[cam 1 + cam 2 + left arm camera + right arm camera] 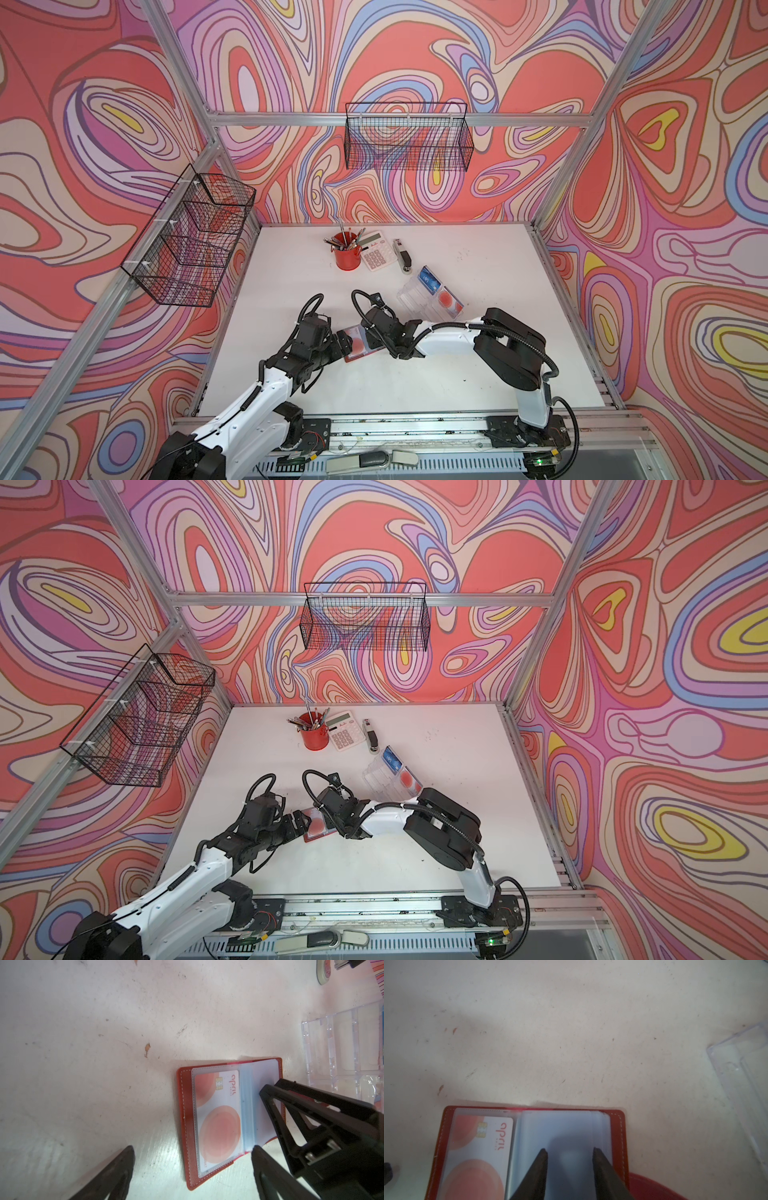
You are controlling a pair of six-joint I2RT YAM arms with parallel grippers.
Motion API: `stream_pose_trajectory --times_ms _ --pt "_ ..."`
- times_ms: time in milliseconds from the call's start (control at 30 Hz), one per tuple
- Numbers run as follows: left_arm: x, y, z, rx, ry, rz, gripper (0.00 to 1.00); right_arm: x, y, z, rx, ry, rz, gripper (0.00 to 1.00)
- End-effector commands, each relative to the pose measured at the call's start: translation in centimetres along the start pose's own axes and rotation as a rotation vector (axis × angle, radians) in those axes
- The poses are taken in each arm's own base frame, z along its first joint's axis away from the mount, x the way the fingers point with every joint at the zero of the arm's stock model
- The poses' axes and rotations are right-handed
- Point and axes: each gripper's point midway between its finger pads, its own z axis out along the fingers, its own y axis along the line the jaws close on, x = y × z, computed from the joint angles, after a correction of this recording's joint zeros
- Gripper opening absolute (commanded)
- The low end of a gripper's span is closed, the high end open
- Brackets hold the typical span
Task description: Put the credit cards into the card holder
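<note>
– Red leather-look card holder [188, 1126] lies open and flat on the white table [83, 1064]. One pale credit card [218, 1126] with a red-orange circle already sits in the clear sleeve of one half.

– Where are the grippers?

– Right gripper [570, 1151] hangs over the holder's other half. Its tips are on or just above the empty clear sleeves, jaws partly apart with nothing between them. Left gripper [192, 1149] stands wide open and empty by the holder's filled half; I cannot tell whether it touches.

– And the other cards?

– Beyond the holder, near it but apart, a clear acrylic tray [409, 296] holds a blue card [428, 279] and pale circle cards [446, 300].

– How would they handle?

– Likely light, stiff and slick. Pinch a card by one short edge so its length can slide in. The sleeves look thin and floppy, so a mouth probably needs holding open. The light holder may skid unless pinned on its stitched red border.
</note>
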Motion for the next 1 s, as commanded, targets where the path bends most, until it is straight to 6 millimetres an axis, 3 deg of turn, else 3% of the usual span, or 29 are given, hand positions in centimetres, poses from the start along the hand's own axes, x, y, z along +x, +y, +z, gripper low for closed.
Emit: stream_pose_trajectory --times_ms 0,367,433,500,700,967 --pt "0.2 -0.1 0.2 0.004 0.014 -0.005 0.90 1.1 0.6 0.8 -0.022 0.042 0.003 0.39" --pt "0.4 0.0 0.8 0.007 0.020 -0.011 0.90 2.7 2.4 1.4 -0.132 0.103 0.036 0.42" --pt "0.3 -0.5 0.9 0.029 0.022 0.004 0.77 2.7 2.8 1.3 -0.156 0.102 0.043 0.42" --pt "0.4 -0.7 0.9 0.036 0.033 0.011 0.71 2.8 3.2 1.2 -0.183 0.105 0.048 0.42" --pt "0.3 0.0 1.4 0.000 0.032 0.004 0.70 3.1 3.8 1.1 -0.221 0.116 0.057 0.42" --pt "0.3 0.2 2.0 -0.017 0.037 -0.003 0.55 2.9 5.0 0.3 -0.309 0.103 0.076 0.42"
